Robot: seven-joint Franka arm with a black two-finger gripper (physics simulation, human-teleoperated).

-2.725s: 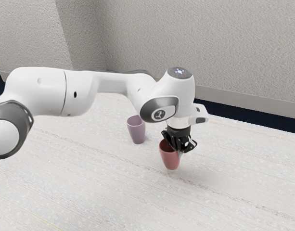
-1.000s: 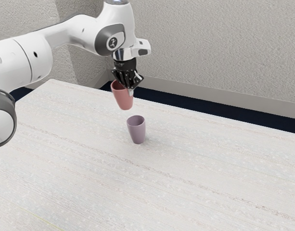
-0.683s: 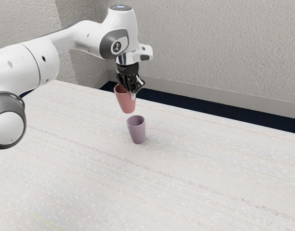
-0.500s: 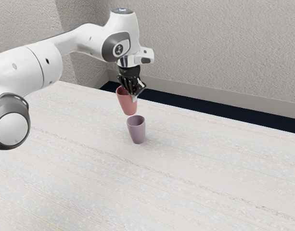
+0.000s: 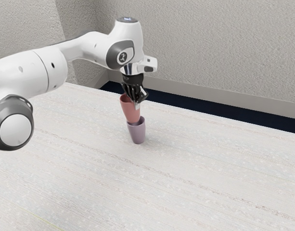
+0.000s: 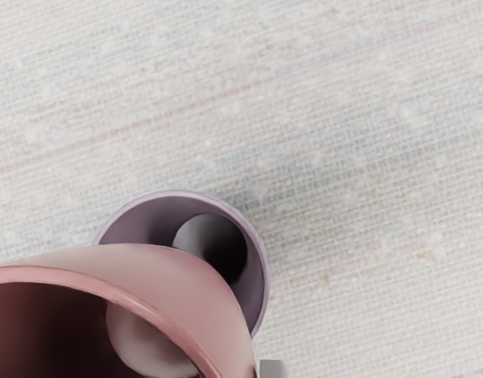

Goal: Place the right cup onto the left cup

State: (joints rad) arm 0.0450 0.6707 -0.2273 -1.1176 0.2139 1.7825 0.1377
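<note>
In the exterior view my gripper (image 5: 137, 102) is shut on the wall of the red cup (image 5: 130, 109), near its rim. The red cup is held nearly upright, its base at the mouth of the purple cup (image 5: 137, 133), overlapping the far part of that rim. The purple cup stands upright on the table. In the wrist view the red cup (image 6: 178, 287) covers part of the purple cup (image 6: 258, 272), whose inside still shows beside it. Whether the two cups touch, I cannot tell.
The pale table (image 5: 195, 168) spreads around the purple cup. Behind the table's far edge are a dark floor strip (image 5: 210, 114) and a textured wall (image 5: 214, 53).
Since half a second ago my hand has come down and slightly toward the exterior view's right with the red cup, closing the gap to the purple cup, which has stayed put.
</note>
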